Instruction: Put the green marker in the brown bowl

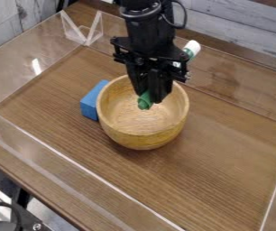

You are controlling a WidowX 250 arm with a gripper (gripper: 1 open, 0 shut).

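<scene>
The brown bowl [144, 126] sits mid-table, round, light wood with a thick rim. My gripper [148, 93] points straight down over the bowl's inside, shut on the green marker [143, 102]. The marker's green tip shows below the fingers, hanging just inside the bowl near its back wall. A white and green bit [192, 48] sticks out behind the black gripper body at upper right; it looks like the marker's other end. The middle of the marker is hidden by the fingers.
A blue block [95, 98] lies against the bowl's left side. The wooden table [225, 171] is ringed by clear acrylic walls [20, 144]. A clear stand [83, 32] is at the back left.
</scene>
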